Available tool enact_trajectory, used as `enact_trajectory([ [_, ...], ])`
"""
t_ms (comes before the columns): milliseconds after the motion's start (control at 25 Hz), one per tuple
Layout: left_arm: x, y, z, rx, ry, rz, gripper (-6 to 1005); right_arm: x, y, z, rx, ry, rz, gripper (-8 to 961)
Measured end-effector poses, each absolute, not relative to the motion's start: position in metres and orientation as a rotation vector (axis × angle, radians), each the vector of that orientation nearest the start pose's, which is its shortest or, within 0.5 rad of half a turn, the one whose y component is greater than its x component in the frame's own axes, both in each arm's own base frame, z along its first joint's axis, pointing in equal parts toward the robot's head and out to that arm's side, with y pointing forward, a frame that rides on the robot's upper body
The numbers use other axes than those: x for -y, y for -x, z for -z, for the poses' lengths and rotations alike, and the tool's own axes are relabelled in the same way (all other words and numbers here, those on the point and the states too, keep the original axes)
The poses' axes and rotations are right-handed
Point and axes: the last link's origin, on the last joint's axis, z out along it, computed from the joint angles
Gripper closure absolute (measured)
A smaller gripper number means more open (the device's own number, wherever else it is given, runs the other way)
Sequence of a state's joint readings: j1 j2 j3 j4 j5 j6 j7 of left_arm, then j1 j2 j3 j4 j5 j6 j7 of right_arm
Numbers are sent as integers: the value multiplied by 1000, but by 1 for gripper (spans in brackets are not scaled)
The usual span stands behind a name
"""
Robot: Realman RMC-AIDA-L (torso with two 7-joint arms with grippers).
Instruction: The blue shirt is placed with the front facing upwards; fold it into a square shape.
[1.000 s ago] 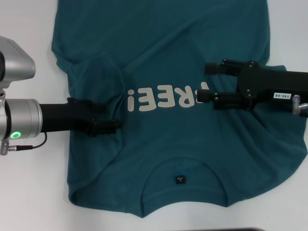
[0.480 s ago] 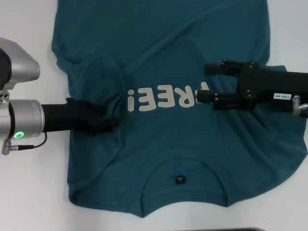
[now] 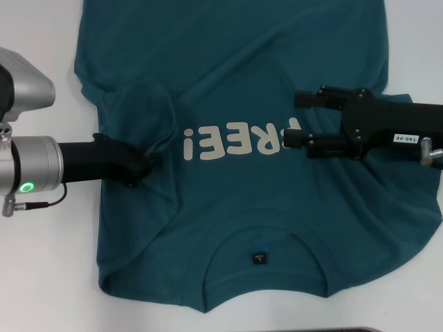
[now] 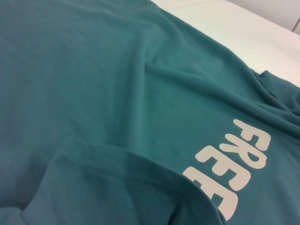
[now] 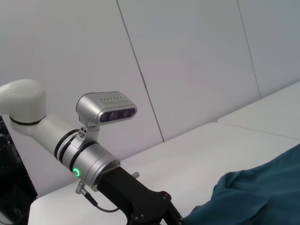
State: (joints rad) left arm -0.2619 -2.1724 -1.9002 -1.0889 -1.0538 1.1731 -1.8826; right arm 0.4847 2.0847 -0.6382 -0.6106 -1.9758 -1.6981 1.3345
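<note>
Your blue shirt (image 3: 242, 159) lies front up across the white counter (image 3: 41, 277), collar nearest the robot and hem at the far edge, with the cream lettering (image 3: 235, 142) across the chest between the two arms. Its left sleeve (image 3: 138, 111) is already turned in onto the body, making a rounded flap just left of the lettering. The left claw (image 3: 147, 164) sits at the near edge of that flap with cloth bunched around its tips; it looks pinched on the fabric, though the tips are too buried for you to be sure. The right claw (image 3: 299, 119) hovers over the right end of the lettering, its fingers spread and holding nothing. The right sleeve (image 3: 408, 228) is still out flat towards the right. Judging from this, the step in hand is settling the left fold. Lay the flap down so its edge runs straight from collar to hem, and smooth the wrinkles radiating from the pinch before letting go. Keep the pull low and gentle so the body doesn't slide on the counter. Then match the right side to the same width.
</note>
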Motion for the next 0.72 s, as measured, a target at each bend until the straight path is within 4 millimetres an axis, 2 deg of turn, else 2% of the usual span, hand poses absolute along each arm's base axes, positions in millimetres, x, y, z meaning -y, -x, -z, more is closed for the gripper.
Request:
enact_trajectory([
  [80, -309, 262, 42, 899, 2630, 224, 827, -301, -265, 2, -646, 2754, -887, 37],
  [280, -308, 252, 46, 925, 2687, 239, 893, -302, -264, 2, -634, 2755, -885, 37],
  [520, -315, 245, 59, 1030, 2713, 247, 972, -302, -264, 2, -628, 2756, -885, 37],
  [720, -321, 239, 71, 1118, 2733, 246, 966, -302, -264, 2, -628, 2756, -885, 37],
])
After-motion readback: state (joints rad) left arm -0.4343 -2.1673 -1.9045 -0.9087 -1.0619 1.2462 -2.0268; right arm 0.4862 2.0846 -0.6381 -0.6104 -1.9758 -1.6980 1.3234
